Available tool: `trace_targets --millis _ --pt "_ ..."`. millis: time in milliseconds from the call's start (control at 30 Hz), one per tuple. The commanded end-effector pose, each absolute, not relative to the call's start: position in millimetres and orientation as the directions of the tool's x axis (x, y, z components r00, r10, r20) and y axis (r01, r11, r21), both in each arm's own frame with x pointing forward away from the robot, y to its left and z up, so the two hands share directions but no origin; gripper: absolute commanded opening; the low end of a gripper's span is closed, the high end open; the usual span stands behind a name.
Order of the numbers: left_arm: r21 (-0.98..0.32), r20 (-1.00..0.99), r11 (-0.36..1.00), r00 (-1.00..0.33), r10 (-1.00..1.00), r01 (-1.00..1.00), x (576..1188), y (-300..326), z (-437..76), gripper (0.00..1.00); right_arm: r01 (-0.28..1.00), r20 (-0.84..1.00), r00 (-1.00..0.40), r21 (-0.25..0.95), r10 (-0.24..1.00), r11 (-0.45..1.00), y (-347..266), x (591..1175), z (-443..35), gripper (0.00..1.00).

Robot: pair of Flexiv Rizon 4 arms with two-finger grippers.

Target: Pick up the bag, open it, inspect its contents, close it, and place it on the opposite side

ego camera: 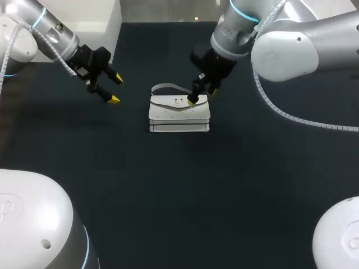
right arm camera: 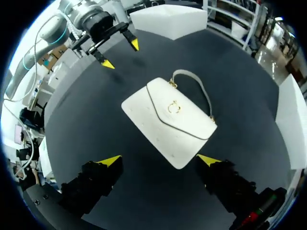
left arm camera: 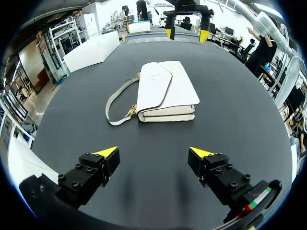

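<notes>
1. Bag [ego camera: 179,114]: white, flap closed over a gold clasp [right arm camera: 174,107], grey strap [ego camera: 168,87] looped out behind it. It lies flat near the middle of the dark tabletop [ego camera: 168,190].
2. Right gripper [ego camera: 202,96]: fingers spread wide, holding nothing. It hangs over the bag's right end, clear of it in the left wrist view.
3. Left gripper [ego camera: 115,89]: fingers apart, holding nothing. It is off to the bag's left, well apart from it.

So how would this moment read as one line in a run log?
bag: lying flat, flap closed, untouched | left gripper: open, beside bag | right gripper: open, above bag
</notes>
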State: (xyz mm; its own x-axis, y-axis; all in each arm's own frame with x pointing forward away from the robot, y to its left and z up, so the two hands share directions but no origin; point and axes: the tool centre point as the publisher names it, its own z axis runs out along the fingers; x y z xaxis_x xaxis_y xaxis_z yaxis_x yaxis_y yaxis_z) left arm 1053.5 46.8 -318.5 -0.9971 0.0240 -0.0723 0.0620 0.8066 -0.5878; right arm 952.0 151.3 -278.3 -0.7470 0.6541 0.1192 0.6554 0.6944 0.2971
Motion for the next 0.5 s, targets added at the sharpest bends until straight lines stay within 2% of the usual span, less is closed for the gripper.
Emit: trace_targets --millis 33,300,500 --pt "-0.589 -0.095 0.804 -0.995 0.036 0.086 1054.3 44.7 -316.6 1.00 0.613 0.046 -0.773 0.312 0.633 0.726 154.8 938.9 -273.3 1.00" --pt "-0.562 -0.285 0.779 -0.949 0.135 0.280 1052.4 26.0 -284.3 1.00 0.482 -0.092 -0.837 0.345 0.539 0.806 161.7 920.9 -272.8 1.00" --pt "-0.524 -0.353 0.774 -0.917 0.183 0.356 1049.5 12.8 -269.5 1.00 0.375 -0.218 -0.861 0.340 0.460 0.863 167.7 908.3 -278.1 1.00"
